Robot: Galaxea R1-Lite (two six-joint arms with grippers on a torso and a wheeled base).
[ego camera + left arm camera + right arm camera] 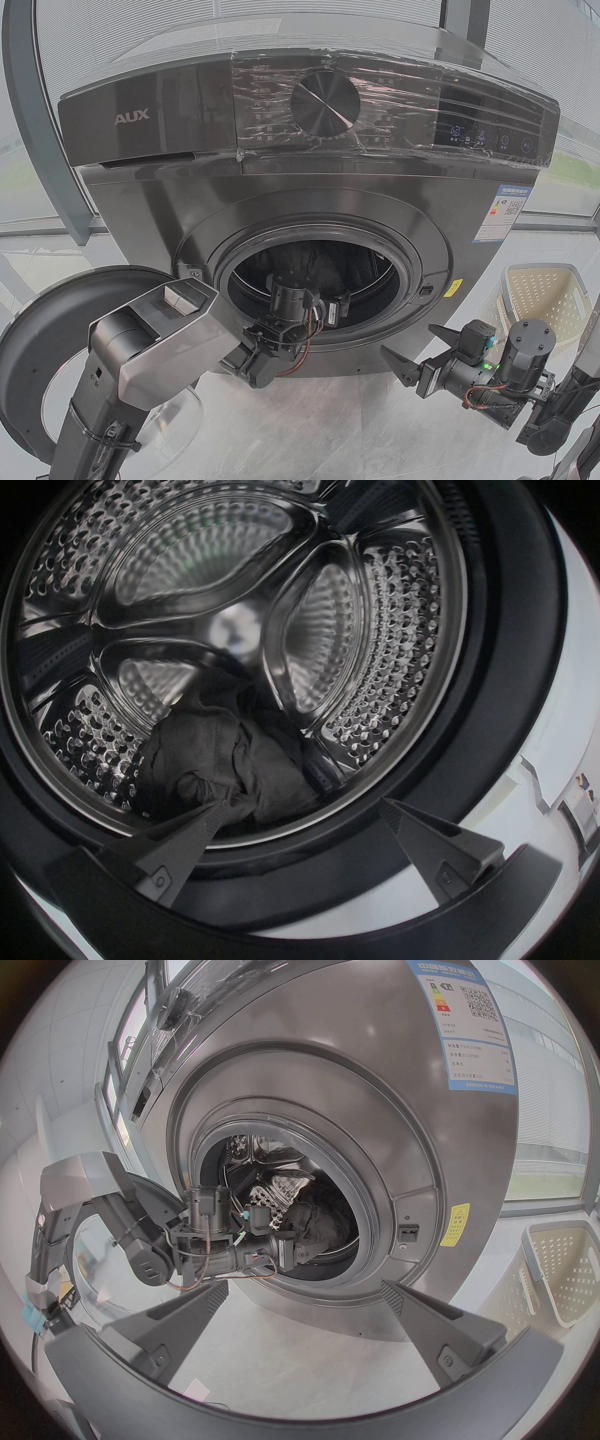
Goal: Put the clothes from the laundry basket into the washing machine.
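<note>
Clothes lie heaped dark in the drum, left gripper spread wide at its mouth, right gripper wide, empty, outside.

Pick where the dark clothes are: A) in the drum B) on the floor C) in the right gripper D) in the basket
A: the clothes lie bunched on the drum wall, just beyond the open left gripper.
</note>
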